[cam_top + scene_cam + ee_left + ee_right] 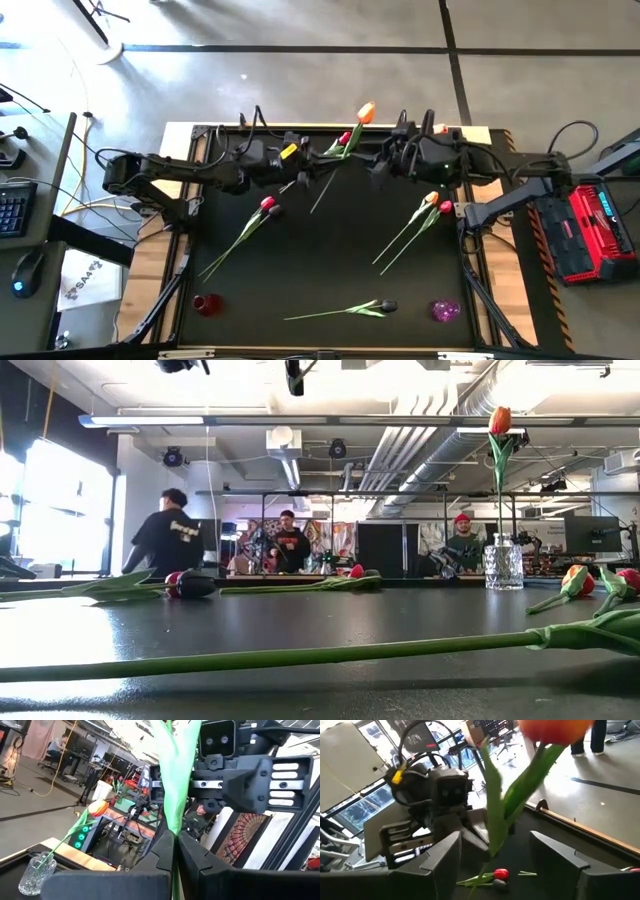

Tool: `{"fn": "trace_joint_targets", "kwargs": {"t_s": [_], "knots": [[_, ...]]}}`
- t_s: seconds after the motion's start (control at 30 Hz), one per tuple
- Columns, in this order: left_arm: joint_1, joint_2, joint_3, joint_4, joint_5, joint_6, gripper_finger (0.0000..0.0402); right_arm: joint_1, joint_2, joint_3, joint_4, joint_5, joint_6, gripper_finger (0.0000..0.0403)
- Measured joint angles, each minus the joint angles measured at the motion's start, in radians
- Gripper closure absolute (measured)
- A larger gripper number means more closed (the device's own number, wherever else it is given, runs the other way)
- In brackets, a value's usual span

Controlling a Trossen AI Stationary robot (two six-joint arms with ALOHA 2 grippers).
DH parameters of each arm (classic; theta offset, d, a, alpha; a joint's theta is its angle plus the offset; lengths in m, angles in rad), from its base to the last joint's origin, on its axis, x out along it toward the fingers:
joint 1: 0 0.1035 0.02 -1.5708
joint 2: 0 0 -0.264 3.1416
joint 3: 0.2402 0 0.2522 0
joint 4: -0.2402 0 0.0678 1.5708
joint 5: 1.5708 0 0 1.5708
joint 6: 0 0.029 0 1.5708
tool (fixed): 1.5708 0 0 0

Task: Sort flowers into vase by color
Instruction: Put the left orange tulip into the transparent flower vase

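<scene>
Tulip stem (172,795) sat clamped in left claw (175,851), right claw (495,852) spread apart around an orange tulip (555,731) stem above the tabletop (320,270).

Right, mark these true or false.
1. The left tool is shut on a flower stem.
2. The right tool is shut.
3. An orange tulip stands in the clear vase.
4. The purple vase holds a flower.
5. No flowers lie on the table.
1. True: the left tool is shut on a thin green flower stem.
2. False: the right tool is open, its fingers well apart.
3. True: the orange artificial tulip stands upright in the clear cut-glass vase.
4. False: the small purple glass vase has no flower in it.
5. False: several lie on the black table, among them a dark-headed tulip.
</scene>
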Motion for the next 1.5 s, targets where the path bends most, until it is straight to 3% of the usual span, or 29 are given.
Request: {"fn": "trace_joint_targets", "kwargs": {"t_s": [0.4, 0.53, 0.73, 0.93, 1.23, 1.5], "knots": [[-0.003, 0.000, 0.000, 0.018, 0.046, 0.008, 0.0401, -0.036, 0.068, 0.000, 0.030, -0.048, -0.039, 0.0195], [-0.005, 0.000, 0.000, 0.018, 0.046, 0.008, 0.0401, -0.036, 0.069, 0.000, 0.039, -0.040, -0.021, 0.0249], [-0.004, 0.000, 0.000, 0.003, 0.045, 0.008, 0.0401, -0.035, 0.068, 0.000, 0.026, -0.070, -0.053, 0.0383], [-0.004, 0.000, 0.002, -0.062, 0.044, 0.010, 0.0397, -0.035, 0.068, 0.000, -0.020, -0.052, -0.061, 0.0386], [-0.001, 0.000, 0.002, -0.271, 0.026, 0.027, 0.0317, -0.036, -0.013, 0.000, -0.336, 0.116, 0.024, 0.0400], [0.010, 0.000, 0.002, -0.404, 0.023, 0.023, 0.0279, -0.030, -0.135, 0.000, -0.816, 0.272, 0.330, 0.0401]]}}
